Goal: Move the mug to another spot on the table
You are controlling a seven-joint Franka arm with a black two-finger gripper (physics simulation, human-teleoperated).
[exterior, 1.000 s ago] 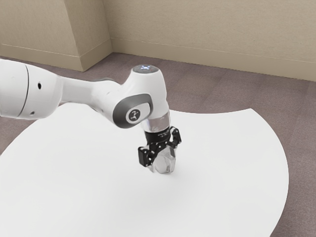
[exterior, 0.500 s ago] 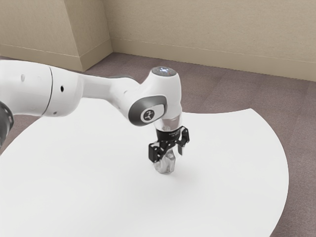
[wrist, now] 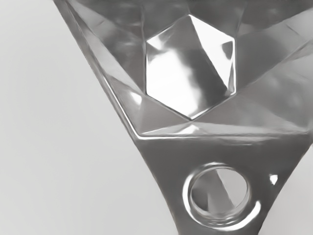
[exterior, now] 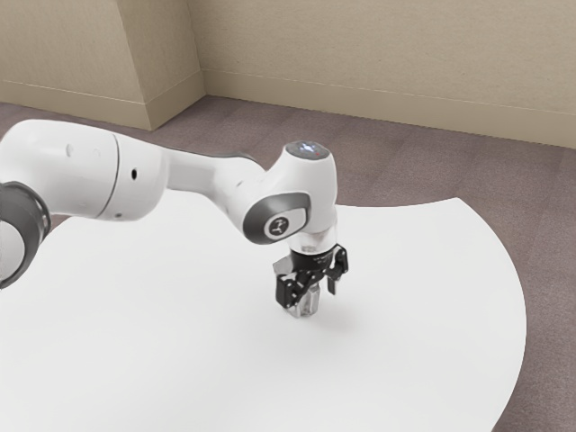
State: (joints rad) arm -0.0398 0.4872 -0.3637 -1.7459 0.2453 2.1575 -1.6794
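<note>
Near the middle of the white desk (exterior: 432,360), a little toward three o'clock in the exterior view, the mug (exterior: 307,308) stands upright under the arm's hand. It is a silvery, faceted piece that catches the light. The end effector (exterior: 310,290) points straight down over it, and its two black fingers stand wide open around the mug, one at about ten o'clock of the mug and the other at about two o'clock, so the mug is not yet gripped between them. The mug's base touches the desk; a faint shadow lies right beneath it.

The white arm (exterior: 180,180) comes in from nine o'clock of the exterior view and bends down at the wrist above the mug.

From the hand's own camera, the mug (wrist: 195,98) looms close, showing a bright hexagonal facet, angled mirror-like panels around it and a round ringed hole nearer the hand, with pale desk (wrist: 58,147) beside it.

Beyond the desk's curved edge, toward twelve o'clock, lies brownish carpet (exterior: 405,153) and a beige wall (exterior: 360,45).
</note>
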